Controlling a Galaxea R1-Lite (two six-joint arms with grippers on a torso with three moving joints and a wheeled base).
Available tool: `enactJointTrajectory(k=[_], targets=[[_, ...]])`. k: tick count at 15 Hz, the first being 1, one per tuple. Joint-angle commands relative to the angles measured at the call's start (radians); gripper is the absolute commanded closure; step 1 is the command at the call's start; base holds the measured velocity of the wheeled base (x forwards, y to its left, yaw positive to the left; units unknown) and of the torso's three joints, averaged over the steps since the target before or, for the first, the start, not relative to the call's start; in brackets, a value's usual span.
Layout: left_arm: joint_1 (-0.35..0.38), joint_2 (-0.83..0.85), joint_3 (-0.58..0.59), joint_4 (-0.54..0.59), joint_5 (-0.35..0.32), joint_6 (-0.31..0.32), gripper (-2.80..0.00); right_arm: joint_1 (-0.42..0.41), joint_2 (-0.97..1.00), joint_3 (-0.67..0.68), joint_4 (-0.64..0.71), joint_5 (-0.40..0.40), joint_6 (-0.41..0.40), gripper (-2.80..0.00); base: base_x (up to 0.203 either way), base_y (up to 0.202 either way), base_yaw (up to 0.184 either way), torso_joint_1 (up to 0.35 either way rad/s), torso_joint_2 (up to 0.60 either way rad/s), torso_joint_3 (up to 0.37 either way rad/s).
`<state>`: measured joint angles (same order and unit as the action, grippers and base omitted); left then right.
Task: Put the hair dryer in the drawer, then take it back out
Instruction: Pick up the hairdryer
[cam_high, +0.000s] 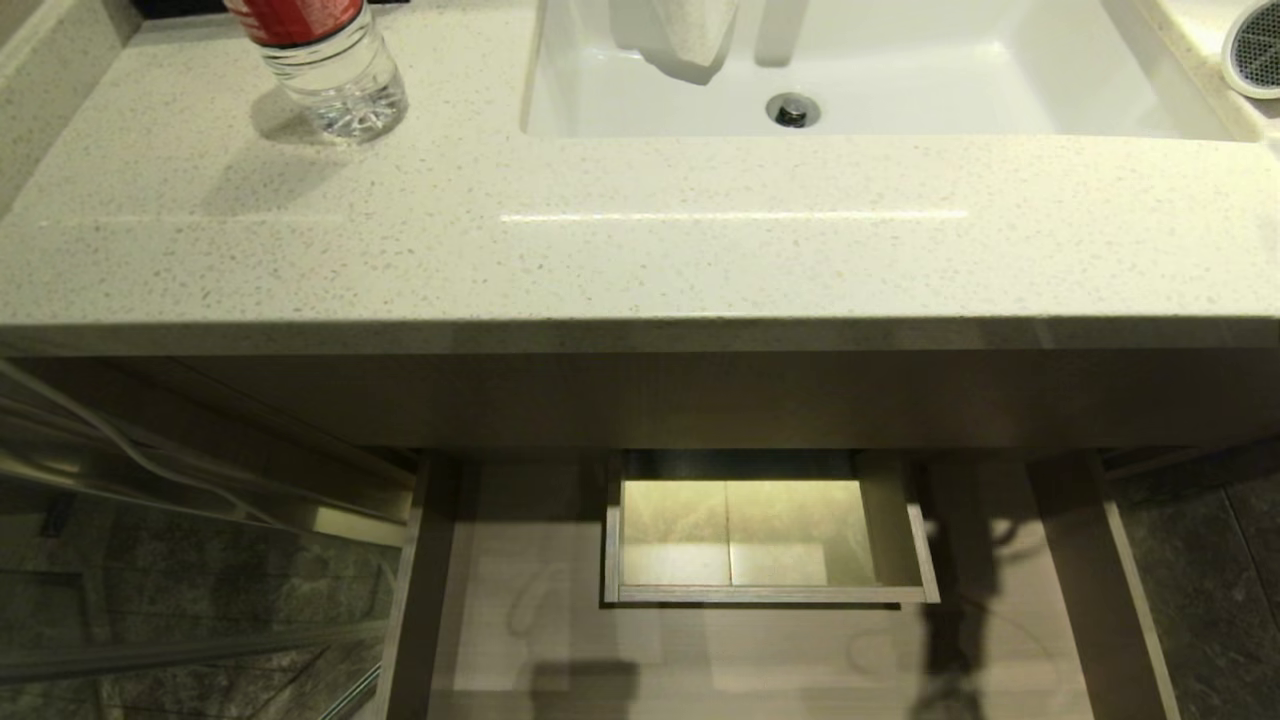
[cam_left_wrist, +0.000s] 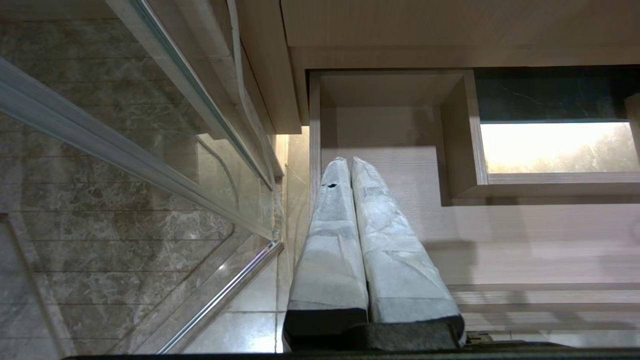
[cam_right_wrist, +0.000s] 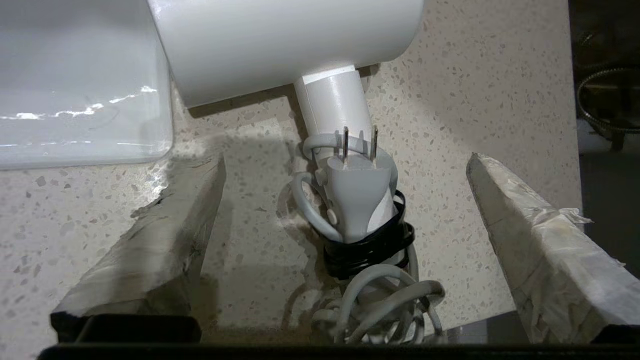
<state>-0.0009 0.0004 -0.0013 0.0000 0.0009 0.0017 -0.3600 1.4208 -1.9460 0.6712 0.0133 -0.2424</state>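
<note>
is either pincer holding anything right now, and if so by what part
Nothing is held. The right pincer is open astride the hair dryer handle; the left pincer is shut on nothing.

No lettering, brand, number or sign can be read anywhere: the red label on the clear bottle (cam_high: 322, 62) is cut off at the frame's edge, and the white hair dryer (cam_right_wrist: 285, 45) shows only plain plastic.

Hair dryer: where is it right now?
The hair dryer lies on the speckled countertop right of the sink, between the open right gripper's fingers, untouched.
</note>
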Motion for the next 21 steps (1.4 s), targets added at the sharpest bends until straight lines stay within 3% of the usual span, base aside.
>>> enactJointTrajectory(k=[1,4,6,9,14,16,21], targets=[[0.000,0.000,0.000,0.000,0.001,0.000,0.00,-0.009,-0.007,0.000,0.045,0.089,0.050,-2.80,0.000,0.000,0.000,0.000,0.00,0.000],[0.001,0.000,0.000,0.000,0.001,0.000,0.00,-0.023,0.015,0.005,0.090,0.176,0.192,-2.80,0.000,0.000,0.000,0.000,0.00,0.000],[-0.001,0.000,0.000,0.000,0.001,0.000,0.00,-0.034,0.027,0.004,0.070,0.275,0.209,-2.80,0.000,0.000,0.000,0.000,0.00,0.000],[0.001,0.000,0.000,0.000,0.001,0.000,0.00,-0.064,0.025,0.004,-0.042,0.318,0.111,-2.80,0.000,0.000,0.000,0.000,0.00,0.000],[0.001,0.000,0.000,0.000,0.001,0.000,0.00,-0.098,0.044,0.004,-0.060,0.379,-0.007,-2.80,0.000,0.000,0.000,0.000,0.00,0.000],[0.000,0.000,0.000,0.000,0.001,0.000,0.00,-0.120,0.059,0.002,-0.058,0.381,-0.091,-2.80,0.000,0.000,0.000,0.000,0.00,0.000],[0.001,0.000,0.000,0.000,0.001,0.000,0.00,-0.150,0.093,-0.002,-0.062,0.372,-0.113,-2.80,0.000,0.000,0.000,0.000,0.00,0.000]])
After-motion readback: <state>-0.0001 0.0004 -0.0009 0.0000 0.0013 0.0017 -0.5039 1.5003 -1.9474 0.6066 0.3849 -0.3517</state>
